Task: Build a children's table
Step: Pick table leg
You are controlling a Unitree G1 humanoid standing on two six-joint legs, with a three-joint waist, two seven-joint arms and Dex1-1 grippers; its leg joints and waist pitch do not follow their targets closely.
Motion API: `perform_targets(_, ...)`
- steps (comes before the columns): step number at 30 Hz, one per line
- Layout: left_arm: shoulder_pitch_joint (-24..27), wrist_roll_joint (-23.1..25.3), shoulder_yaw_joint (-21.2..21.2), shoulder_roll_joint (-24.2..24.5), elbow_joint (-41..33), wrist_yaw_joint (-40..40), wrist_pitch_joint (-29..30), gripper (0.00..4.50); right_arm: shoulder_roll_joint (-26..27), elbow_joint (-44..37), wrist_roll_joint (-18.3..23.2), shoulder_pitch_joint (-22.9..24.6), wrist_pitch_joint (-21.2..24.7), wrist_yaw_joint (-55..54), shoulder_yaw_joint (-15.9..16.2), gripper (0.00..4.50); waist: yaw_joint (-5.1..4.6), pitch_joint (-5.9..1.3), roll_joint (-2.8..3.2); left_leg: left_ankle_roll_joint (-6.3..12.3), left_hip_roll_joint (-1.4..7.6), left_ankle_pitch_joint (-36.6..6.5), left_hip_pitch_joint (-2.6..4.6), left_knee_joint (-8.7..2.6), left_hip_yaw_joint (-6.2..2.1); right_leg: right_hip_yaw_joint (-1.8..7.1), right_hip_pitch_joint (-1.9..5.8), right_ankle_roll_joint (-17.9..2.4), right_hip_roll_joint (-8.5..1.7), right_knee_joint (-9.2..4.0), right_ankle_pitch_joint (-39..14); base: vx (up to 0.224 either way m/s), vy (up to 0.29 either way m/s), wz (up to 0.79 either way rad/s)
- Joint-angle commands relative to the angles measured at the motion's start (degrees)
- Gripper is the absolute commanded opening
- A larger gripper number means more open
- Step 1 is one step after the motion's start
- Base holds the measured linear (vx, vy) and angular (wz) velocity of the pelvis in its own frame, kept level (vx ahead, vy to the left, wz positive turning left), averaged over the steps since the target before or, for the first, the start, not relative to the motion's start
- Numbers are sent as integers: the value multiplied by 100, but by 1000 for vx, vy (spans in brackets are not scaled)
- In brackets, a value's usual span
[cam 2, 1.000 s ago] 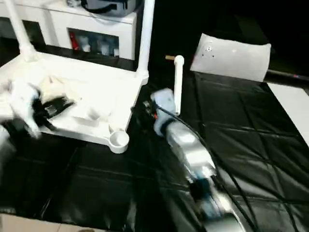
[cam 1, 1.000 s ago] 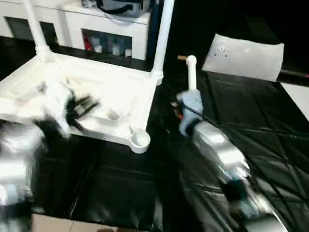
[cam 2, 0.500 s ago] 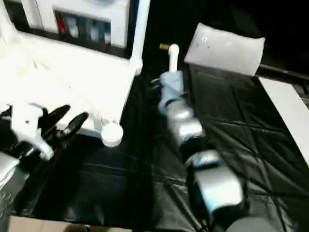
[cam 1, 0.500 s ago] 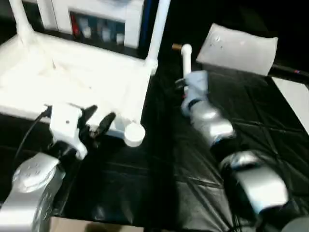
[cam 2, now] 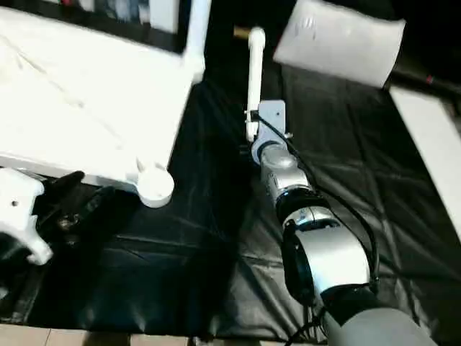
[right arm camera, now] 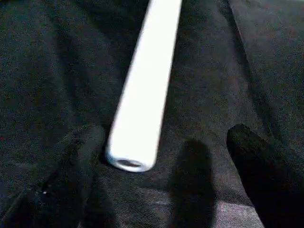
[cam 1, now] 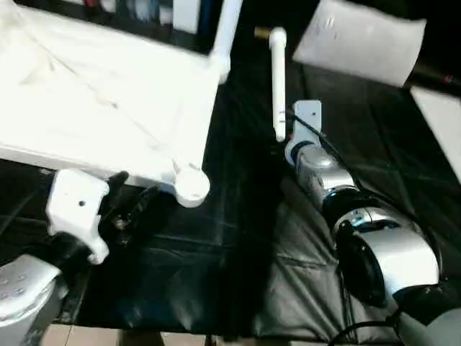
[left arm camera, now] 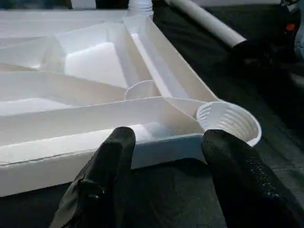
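From the head cameras, the white plastic rectangular tabletop (cam 1: 108, 101) lies ribbed side up on the black padded mat (cam 1: 238, 252), with one white tapered leg (cam 1: 225, 32) already standing in its far corner. Its near round corner socket (cam 1: 191, 186) is empty. Just in front of that socket, the left gripper (cam 1: 133, 209) hangs low, its two black fingers parted. Beyond the tabletop's right edge, a loose long white tapered round leg (cam 1: 278, 79) lies flat on the mat, and the right gripper (cam 2: 253, 137) sits at the leg's near end. A white pillow-like slab (cam 1: 360, 40) rests further off, past the loose leg's far tip.

In the left wrist view, both black fingers (left arm camera: 109, 175) are spread wide before the tabletop's near wall, touching nothing, the threaded socket (left arm camera: 228, 121) just beside them.

In the right wrist view, the fingers (right arm camera: 76, 166) stand well apart on either side of the leg's hollow end (right arm camera: 130, 161), not yet pinching it.

The likely trouble: closing on the very tip gives little grip, so the long leg could pivot, droop, or roll away on the soft mat. Swinging it toward the socket could also knock the tabletop.
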Motion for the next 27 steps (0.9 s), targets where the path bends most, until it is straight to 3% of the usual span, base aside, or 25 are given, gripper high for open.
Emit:
perform_targets(1,-4,-138,133,24,-431,-16,208,264,-89,128,68,-32,-87,-4,-165,450,31,-306,207,251,12,100,-16,-397,129,348,399,-857,-513,-338,-663,0,0,0)
perform_targets(4,-87,-249,315,124,-536,-35,364,264,-59,169,229,-64,-159,161,-382,450,36,-317,233,379,-25,654,-25,-352,133,372,450,-1019,-496,-235,178,0,0,0)
perform_targets(5,-99,-264,334,156,-554,-44,381,264,-55,178,254,-70,-180,208,-416,450,27,-309,233,488,-31,903,-27,-334,141,366,435,-1097,-467,-201,608,0,0,0)
perform_targets(6,-122,-286,350,186,-570,-35,437,264,-43,186,330,-79,-224,299,-506,450,20,-264,245,567,-19,927,-40,-339,136,354,427,-1152,-466,-201,691,0,0,0)
perform_targets(8,-129,-327,373,232,-585,-47,443,264,-22,192,466,-89,-265,431,-659,450,12,-237,260,607,2,661,-24,-352,136,352,427,-1204,-503,-232,358,0,0,0)
perform_targets(11,-142,-431,390,295,-587,-46,472,276,-19,206,459,-107,-354,601,-724,412,14,-194,284,601,21,422,-14,-365,134,351,413,-1248,-530,-267,-22,0,0,0)
perform_targets(18,-132,-777,300,388,-587,-162,456,276,-25,227,302,-129,-418,800,-702,352,4,-163,278,505,13,285,-21,-375,132,362,418,-1197,-544,-297,-361,0,0,0)
perform_targets(27,10,-1025,181,533,-587,-98,359,276,-38,261,244,-138,-422,836,-772,283,-15,-166,270,488,13,402,-15,-374,137,367,419,-1168,-535,-280,-193,0,0,0)
